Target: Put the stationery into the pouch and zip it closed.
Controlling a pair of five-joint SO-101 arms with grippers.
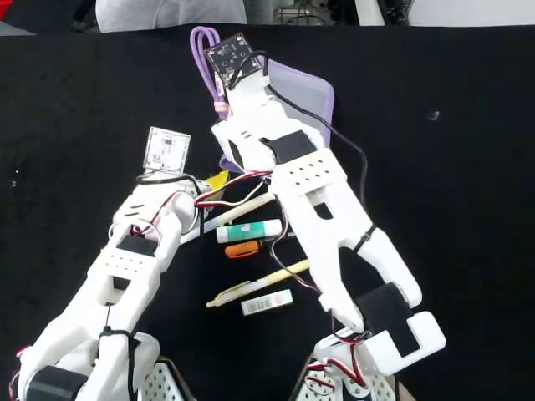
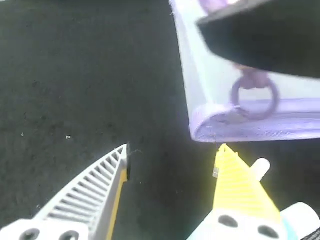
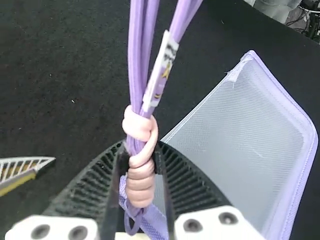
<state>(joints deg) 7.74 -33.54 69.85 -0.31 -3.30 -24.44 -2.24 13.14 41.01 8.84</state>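
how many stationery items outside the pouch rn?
5, far to near: cream pen, green-banded glue stick, orange piece, yellow pen, white eraser. Others may be hidden under the right arm.

Bright, even light; white arms (image 1: 318, 192) glare against the dark table (image 1: 451, 209).

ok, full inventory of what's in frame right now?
pouch: 1, translucent purple, far centre, partly under right arm
strap: 1, purple loop with pink coil, at the pouch
upper pen: 1, cream, centre
tube: 1, white with green middle, below upper pen
orange item: 1, beside tube
lower pen: 1, pale yellow, nearer the bases
block: 1, white, labelled, by lower pen
table: 1, black
left gripper: white and yellow fingers, open, by pouch corner
right gripper: black, shut on strap
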